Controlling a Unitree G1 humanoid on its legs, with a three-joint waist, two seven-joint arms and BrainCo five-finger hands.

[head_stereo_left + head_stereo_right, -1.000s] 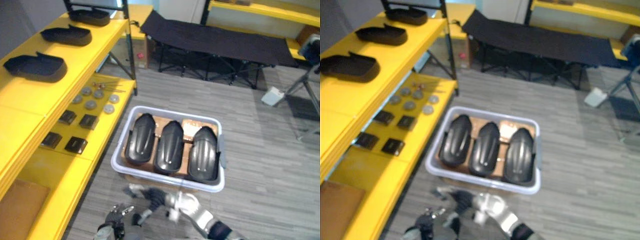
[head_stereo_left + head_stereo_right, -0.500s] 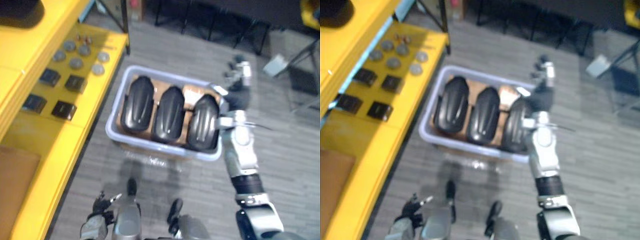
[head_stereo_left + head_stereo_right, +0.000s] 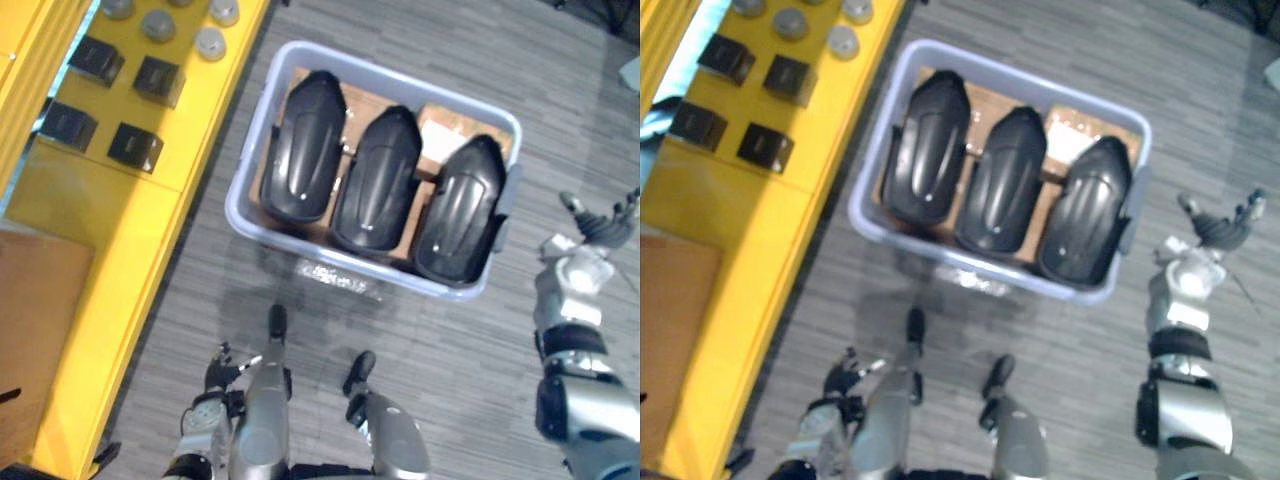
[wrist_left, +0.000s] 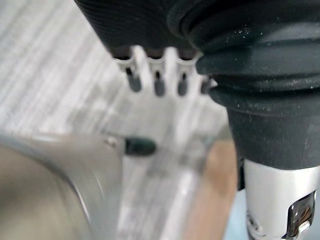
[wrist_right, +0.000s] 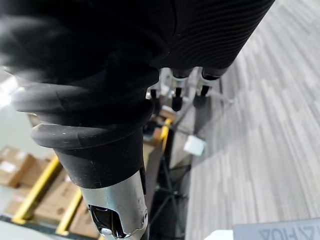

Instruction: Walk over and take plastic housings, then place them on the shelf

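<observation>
Just to the left of the right hand (image 3: 598, 228), and apart from it, a pale bin (image 3: 400, 78) stands on the grey plank floor (image 3: 450, 370). It carries three black plastic housings side by side on a brown liner: the right housing (image 3: 460, 210) nearest that hand, the middle housing (image 3: 377, 180) next, and the left housing (image 3: 305, 150) farthest from it. A dark handle (image 3: 505, 205) on the bin's end wall lies between the right hand and the nearest housing. The right hand hovers above the floor with its fingers (image 5: 176, 97) spread and straight, holding nothing. The left hand (image 3: 218, 372) hangs low, nearer the robot than the bin, with relaxed fingers (image 4: 159, 86), also empty. Beyond it, on its outer side, the yellow shelf (image 3: 200, 130) bears black square blocks (image 3: 135, 147), grey discs (image 3: 210, 42) and a brown cardboard box. The shelf's edge runs close to the bin's left wall, with a narrow strip of floor between them. Bare floor lies around the right hand and along the bin's near wall.
</observation>
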